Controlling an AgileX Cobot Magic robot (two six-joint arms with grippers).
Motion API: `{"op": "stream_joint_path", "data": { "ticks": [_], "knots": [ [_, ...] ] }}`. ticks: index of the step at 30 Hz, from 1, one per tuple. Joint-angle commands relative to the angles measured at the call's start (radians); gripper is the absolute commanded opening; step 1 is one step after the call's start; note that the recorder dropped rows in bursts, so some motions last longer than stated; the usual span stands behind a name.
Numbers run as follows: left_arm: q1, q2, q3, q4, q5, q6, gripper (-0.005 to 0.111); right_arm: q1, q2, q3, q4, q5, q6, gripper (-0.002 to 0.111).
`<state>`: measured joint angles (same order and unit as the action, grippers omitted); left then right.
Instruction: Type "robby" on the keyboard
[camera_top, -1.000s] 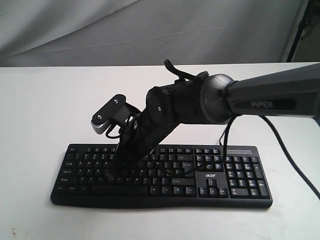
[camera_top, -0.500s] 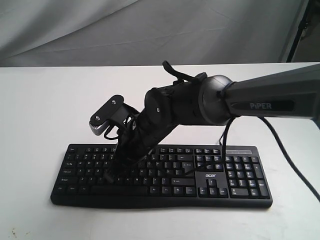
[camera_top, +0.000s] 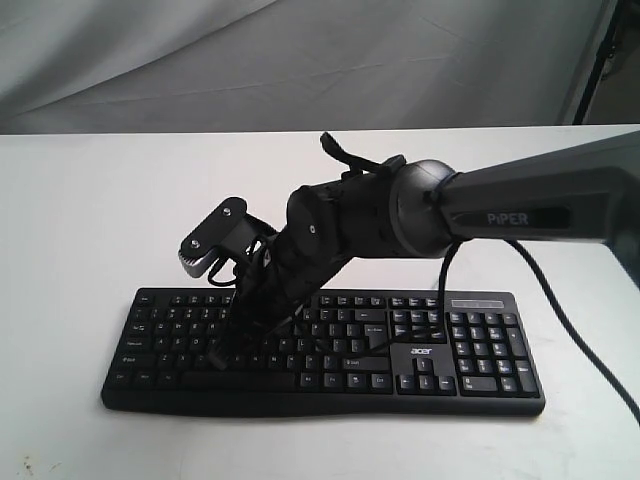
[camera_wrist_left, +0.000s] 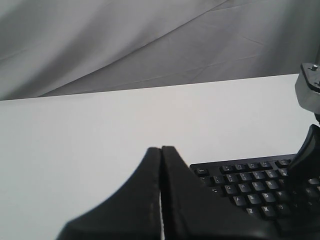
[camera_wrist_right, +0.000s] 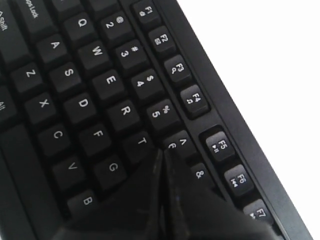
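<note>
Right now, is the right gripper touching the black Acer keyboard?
Cannot tell. In the right wrist view the right gripper, jaws shut, hides its tip over the keyboard; the exterior view is no clearer.

R arm (camera_top: 540, 205): dk grey tube | PiPER mark (camera_top: 508, 216): white | jt (camera_top: 420, 205): rounded, grey | wrist (camera_top: 320, 225): blk housing, small screws | cam (camera_top: 200, 250): silver, blk bracket w/ screws | cables (camera_top: 445, 270): thin, blk | L gripper (camera_wrist_left: 161, 150), R gripper (camera_wrist_right: 162, 152): blk wedge fingers
</note>
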<state>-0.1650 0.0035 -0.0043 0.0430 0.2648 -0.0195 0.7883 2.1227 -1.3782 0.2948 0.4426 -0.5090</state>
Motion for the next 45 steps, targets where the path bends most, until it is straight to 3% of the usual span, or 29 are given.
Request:
{"op": "stream_joint_path", "data": {
  "ticks": [1, 9, 16, 21, 29, 35, 45],
  "knots": [
    [-0.006, -0.003, 0.004, 0.005, -0.005, -0.003, 0.000, 0.003, 0.013, -0.007, 0.012, 0.011, -0.010, 0.000],
    [-0.006, -0.003, 0.004, 0.005, -0.005, -0.003, 0.000, 0.003, 0.016, -0.007, 0.012, 0.018, -0.012, 0.000],
    [-0.006, -0.003, 0.004, 0.005, -0.005, -0.003, 0.000, 0.001, -0.209, -0.007, -0.002, 0.060, 0.002, 0.000],
    [-0.006, -0.003, 0.004, 0.005, -0.005, -0.003, 0.000, 0.001, -0.341, 0.030, -0.188, 0.070, 0.162, 0.000],
    [-0.006, -0.003, 0.004, 0.005, -0.005, -0.003, 0.000, 0.002, -0.653, 0.276, -0.473, -0.073, 0.463, 0.000],
    [-0.006, -0.003, 0.004, 0.005, -0.005, -0.003, 0.000, 0.002, -0.938, 0.469, -0.478, -0.232, 0.521, 0.000],
    [-0.006, -0.003, 0.004, 0.005, -0.005, -0.003, 0.000, 0.002, -1.358, 0.718, -0.478, -0.255, 0.541, 0.000]
  ]
}}
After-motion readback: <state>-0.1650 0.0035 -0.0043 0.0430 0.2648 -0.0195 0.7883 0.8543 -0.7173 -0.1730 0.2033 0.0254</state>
